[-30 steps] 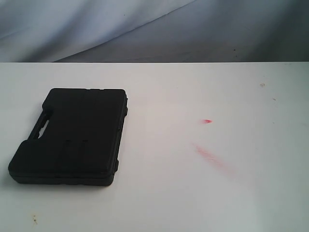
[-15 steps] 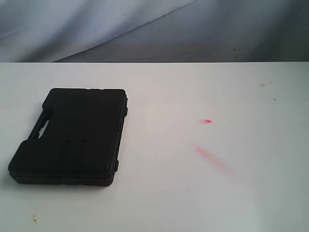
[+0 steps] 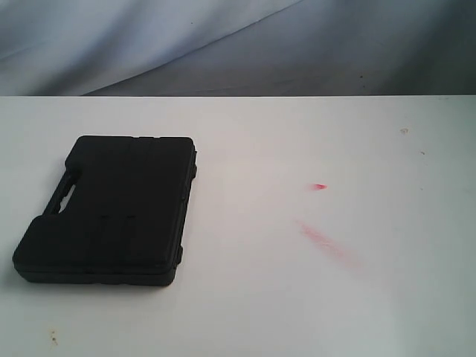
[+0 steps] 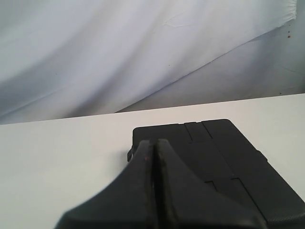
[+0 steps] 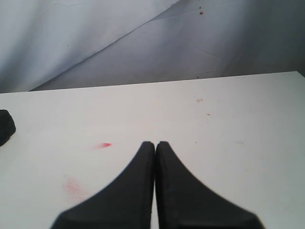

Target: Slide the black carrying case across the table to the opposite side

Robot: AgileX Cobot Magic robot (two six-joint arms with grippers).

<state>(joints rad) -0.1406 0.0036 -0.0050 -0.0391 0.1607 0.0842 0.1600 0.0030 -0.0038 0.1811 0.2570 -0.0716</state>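
— Behind it all we see a big grey-blue cloth [image 3: 223,44] with soft folds. What is below it?

— We see the table [image 3: 297,312]. It is wide, white and flat, and it fills most of the outside view.

— Where is the case?

— We find the black carrying case [image 3: 111,212] lying flat on the left part of the table in the outside view. Its lid is down. The handle slot is along its left edge.

— Can we see the grippers?

— Yes, in the wrist views. The left gripper [image 4: 155,147] has its two black fingers pressed tight together, with nothing between them. It is held up in front of the case, and the case stretches out past its tips. It does not touch the lid.

— And the other one?

— The right gripper [image 5: 155,145] is pinched together too, and it holds nothing. It hangs over bare white table, well apart from the case. We only catch one round corner of the case at the edge of that view.

— What about the little things?

— We see a long, faint red smear [image 3: 325,242] on the right half of the table. A small bright red mark [image 3: 318,186] lies near it, a bit farther back. One tiny speck [image 3: 404,131] sits far to the right, near the back edge. Another dark fleck [image 3: 52,338] sits at the front left, near the case.
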